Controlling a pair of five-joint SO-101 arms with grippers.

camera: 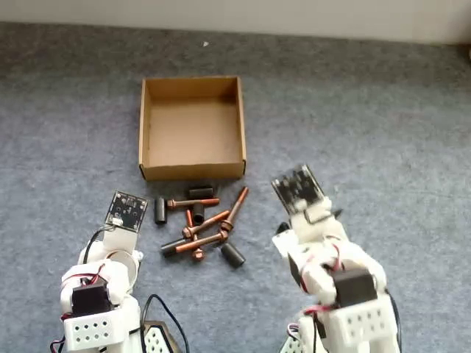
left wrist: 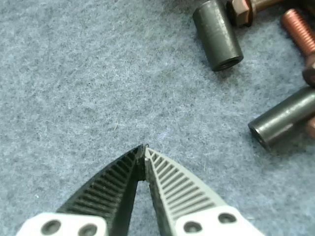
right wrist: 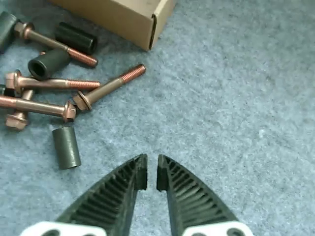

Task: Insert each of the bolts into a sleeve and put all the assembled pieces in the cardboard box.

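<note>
Copper-coloured bolts (camera: 208, 223) and black sleeves (camera: 233, 255) lie in a loose heap on the grey tabletop (camera: 383, 132), just in front of the cardboard box (camera: 193, 170). We judge them hard, dense and smooth, apt to roll or slip, so we would pinch a bolt across its plain shank near the flanged head, and a sleeve across its middle. Our left tool (left wrist: 145, 160) is closed tip to tip and empty; our right tool (right wrist: 151, 172) is narrowly parted, also empty

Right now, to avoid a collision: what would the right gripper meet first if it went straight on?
Past bare grey carpet, the right gripper would probably meet the near corner of the brown cardboard box; depth unclear.
</note>
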